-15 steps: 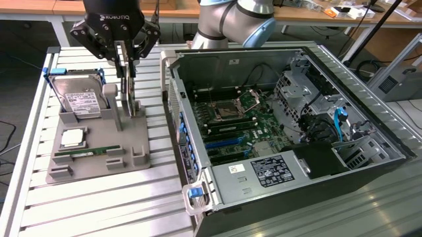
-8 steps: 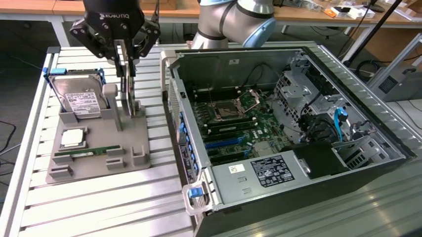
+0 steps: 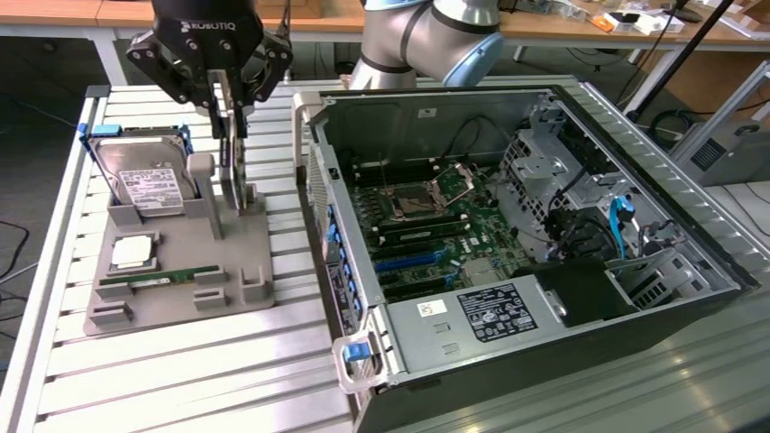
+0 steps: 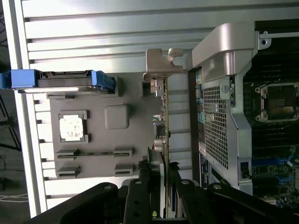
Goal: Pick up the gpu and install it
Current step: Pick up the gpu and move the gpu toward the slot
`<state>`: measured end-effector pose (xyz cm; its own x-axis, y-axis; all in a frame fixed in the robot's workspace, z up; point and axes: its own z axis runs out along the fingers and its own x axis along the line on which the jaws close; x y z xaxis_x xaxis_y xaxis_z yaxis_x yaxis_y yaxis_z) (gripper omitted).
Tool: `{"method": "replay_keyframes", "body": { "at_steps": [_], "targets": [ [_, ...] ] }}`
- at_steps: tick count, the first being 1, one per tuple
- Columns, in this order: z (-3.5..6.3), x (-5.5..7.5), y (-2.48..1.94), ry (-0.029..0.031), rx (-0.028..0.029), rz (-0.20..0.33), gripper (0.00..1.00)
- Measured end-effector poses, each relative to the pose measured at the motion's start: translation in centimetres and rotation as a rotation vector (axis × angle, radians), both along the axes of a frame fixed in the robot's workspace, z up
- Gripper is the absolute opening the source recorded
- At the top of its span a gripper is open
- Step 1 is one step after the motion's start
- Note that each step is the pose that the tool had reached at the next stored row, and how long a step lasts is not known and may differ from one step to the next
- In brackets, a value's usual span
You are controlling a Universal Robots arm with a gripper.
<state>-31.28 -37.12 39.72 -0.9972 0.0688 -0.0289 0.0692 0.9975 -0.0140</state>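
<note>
1. Gripper (image 3: 231, 124) pointed straight down over the grey holder (image 3: 180, 302), its two fingers (image 3: 223, 104) closed on the top edge of the gpu (image 3: 241, 176).
2. Directly beneath the gripper, the gpu stood upright on its long edge with its lower end down at the holder. Whether it had lifted out of its slot could not be told.
3. In the wrist view the gpu (image 4: 165, 116) ran edge-on away from the gripper (image 4: 166, 173), with a finger (image 4: 156, 169) against each face. Its silver bracket (image 4: 161, 65) sat at the end farthest from the gripper.
4. Beside the gripper, toward the exterior view's left, a hard drive (image 3: 144, 180) in a blue carrier stood propped in the same holder.
5. Farther out from the gripper on that side, a processor chip (image 3: 132, 253) lay flat in its own pocket and a green RAM stick (image 3: 162, 275) stood on its long edge, held at its ends.
6. On the gripper's other side, toward the exterior view's right, an open computer case (image 3: 316, 117) lay just beside the holder, with its motherboard (image 3: 445, 216) facing up.
7. Holder and case both rested on a slatted metal table (image 3: 180, 383) below the gripper.
</note>
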Motion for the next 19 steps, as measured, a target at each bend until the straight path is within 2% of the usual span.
{"method": "replay_keyframes", "body": {
  "at_steps": [19],
  "targets": [
    [0.71, 0.0, 0.0, 0.0, 0.0, 0.0, 0.27]
  ]
}}
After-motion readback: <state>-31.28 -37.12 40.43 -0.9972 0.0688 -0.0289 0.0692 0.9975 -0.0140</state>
